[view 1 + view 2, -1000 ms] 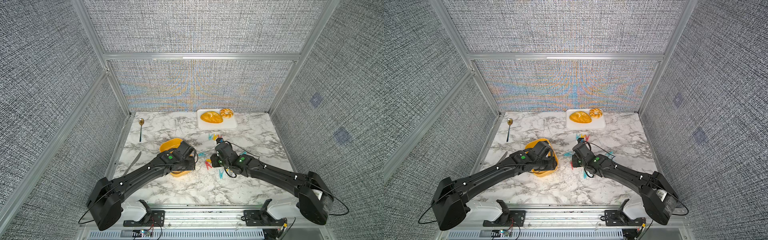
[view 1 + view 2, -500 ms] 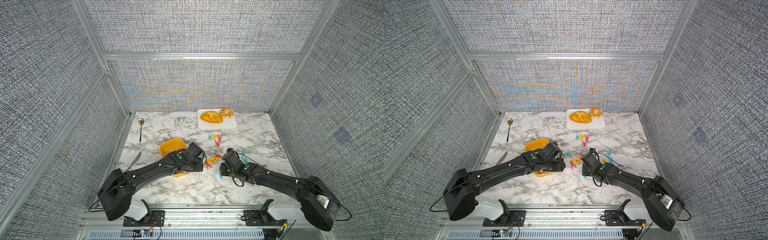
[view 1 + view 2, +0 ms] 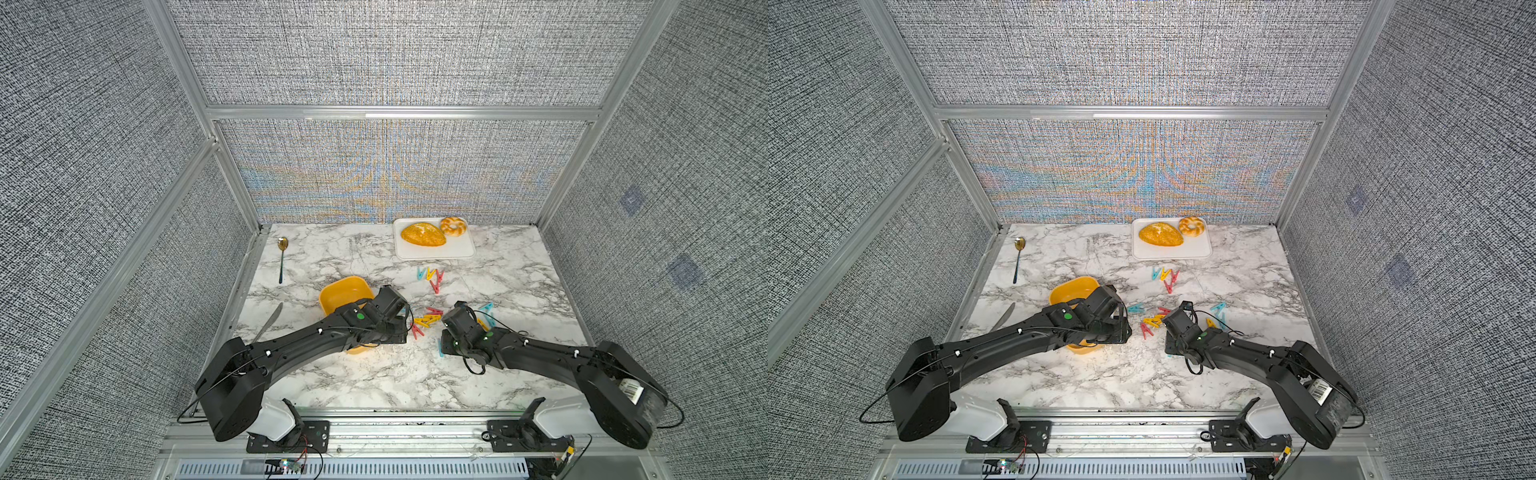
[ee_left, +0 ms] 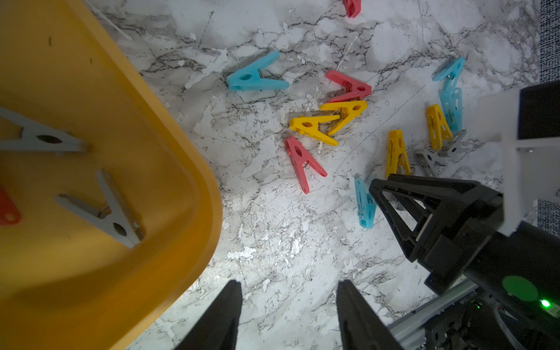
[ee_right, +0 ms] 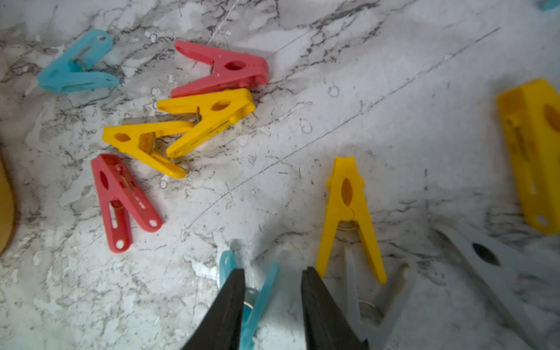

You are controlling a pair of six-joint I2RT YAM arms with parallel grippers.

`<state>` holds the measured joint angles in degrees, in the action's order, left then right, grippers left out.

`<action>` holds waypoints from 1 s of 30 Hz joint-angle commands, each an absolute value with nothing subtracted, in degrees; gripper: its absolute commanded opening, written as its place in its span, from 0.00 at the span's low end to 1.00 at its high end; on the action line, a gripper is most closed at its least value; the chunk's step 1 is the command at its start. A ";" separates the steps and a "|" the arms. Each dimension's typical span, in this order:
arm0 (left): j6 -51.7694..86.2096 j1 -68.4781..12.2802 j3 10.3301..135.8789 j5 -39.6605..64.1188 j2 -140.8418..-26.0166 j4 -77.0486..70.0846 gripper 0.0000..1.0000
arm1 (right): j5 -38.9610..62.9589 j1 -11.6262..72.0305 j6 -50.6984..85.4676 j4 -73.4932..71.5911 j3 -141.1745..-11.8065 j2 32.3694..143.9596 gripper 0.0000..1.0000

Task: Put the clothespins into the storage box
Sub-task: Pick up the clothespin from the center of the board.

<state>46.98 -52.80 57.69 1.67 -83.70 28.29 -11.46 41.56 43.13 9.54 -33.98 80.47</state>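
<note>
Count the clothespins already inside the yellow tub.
3 in the yellow-orange plastic storage box: a grey plastic clothespin, a second grey clothespin beside it, a red clothespin; others may be hidden.

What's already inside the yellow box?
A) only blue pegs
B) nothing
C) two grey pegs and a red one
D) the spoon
C: in the left wrist view a grey peg, a second grey peg and a red peg, cut off by the picture's edge, lie inside the yellow box.
</note>
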 commanded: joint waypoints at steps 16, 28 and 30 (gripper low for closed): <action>47.18 -52.82 56.62 0.84 -82.37 28.19 0.56 | -10.65 41.51 42.99 7.29 -33.55 81.52 0.18; 48.43 -52.49 54.61 -4.34 -77.07 32.41 0.56 | -7.32 41.82 41.47 7.52 -38.28 78.66 0.03; 48.26 -51.92 54.56 -5.54 -75.50 34.03 0.57 | -5.77 42.02 40.64 7.61 -41.16 79.21 0.00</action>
